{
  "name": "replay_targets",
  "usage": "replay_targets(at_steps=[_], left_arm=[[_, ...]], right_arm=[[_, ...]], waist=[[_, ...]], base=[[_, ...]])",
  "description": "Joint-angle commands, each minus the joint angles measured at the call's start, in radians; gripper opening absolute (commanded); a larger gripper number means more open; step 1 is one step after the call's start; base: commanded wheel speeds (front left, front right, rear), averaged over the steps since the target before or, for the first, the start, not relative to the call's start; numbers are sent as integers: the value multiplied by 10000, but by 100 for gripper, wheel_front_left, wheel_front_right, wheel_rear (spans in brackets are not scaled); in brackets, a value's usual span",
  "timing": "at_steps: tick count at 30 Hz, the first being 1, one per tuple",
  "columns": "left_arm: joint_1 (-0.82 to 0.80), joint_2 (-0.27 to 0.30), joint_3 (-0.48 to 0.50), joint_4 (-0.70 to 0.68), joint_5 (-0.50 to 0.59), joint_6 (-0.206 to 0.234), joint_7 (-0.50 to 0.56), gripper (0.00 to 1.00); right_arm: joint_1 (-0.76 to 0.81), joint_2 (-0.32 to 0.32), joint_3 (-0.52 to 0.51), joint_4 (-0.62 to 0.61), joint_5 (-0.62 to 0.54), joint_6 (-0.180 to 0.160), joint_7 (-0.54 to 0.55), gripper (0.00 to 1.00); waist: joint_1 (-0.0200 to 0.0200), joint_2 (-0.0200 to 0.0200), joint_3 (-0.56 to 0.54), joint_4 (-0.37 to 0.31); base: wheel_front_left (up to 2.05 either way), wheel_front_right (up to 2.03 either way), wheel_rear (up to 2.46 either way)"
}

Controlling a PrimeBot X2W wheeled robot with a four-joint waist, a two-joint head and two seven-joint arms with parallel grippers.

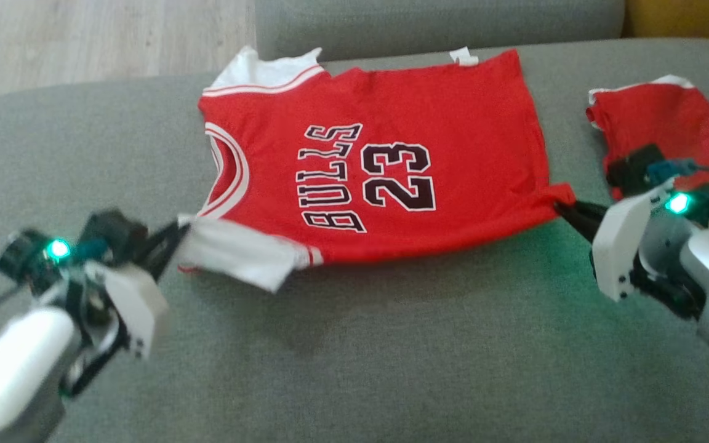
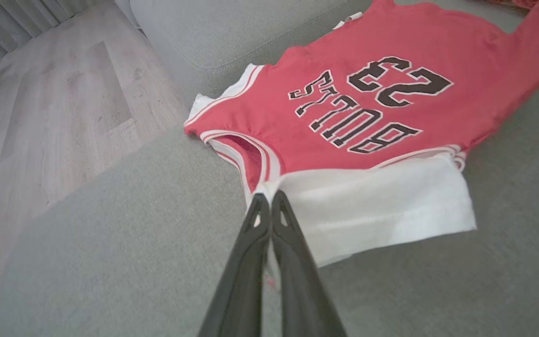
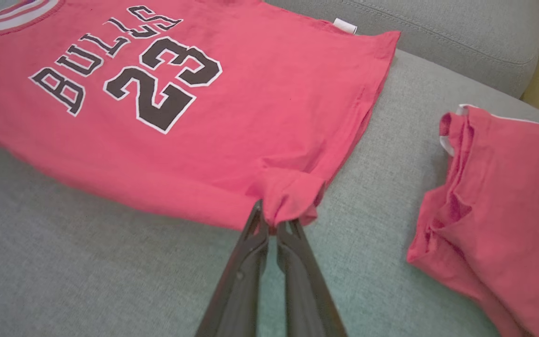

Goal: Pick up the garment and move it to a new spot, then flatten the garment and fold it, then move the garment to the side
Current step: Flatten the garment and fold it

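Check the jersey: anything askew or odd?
Two things. Near white sleeve of the jersey is held out by the left gripper. The hem corner is bunched where the right gripper pinches it. Rest lies flat.

Sofa seat: grey woven upholstery, occupying the head view from 3 through 6 to 9 o'clock, with its rounded edge at 10 o'clock. Backrest: matching grey, rising at 12 o'clock, with a stitched seam recorded in the right wrist view. Floor: pale wood-effect planks at 11 o'clock, with plank joints visible in the left wrist view. Yellow surface at 1 o'clock, possibly a wall; too little shows to confirm. Curtain: grey vertical folds at 11 o'clock in the left wrist view, reaching the floor. Lighting: soft, diffuse, shadows faint.
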Motion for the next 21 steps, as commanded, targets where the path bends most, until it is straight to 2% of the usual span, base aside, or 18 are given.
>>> replay_targets(at_steps=[1,10,21], left_arm=[[-866,303,525,-123,84,-36,36,0],[-3238,-314,209,1934,460,-606,191,0],[-4813,-815,-676,3969,651,-829,-164,0]], right_arm=[[-332,-81,-159,-118,-65,-9,-66,0],[-1486,708,-190,932,-388,-9,-315,0],[-2338,1456,218,2139,-526,-9,-858,0]], waist=[[-2,-1,190,-33],[-2,-1,1015,-161],[-2,-1,1528,-321]], base=[[0,0,0],[0,0,0],[0,0,0]])
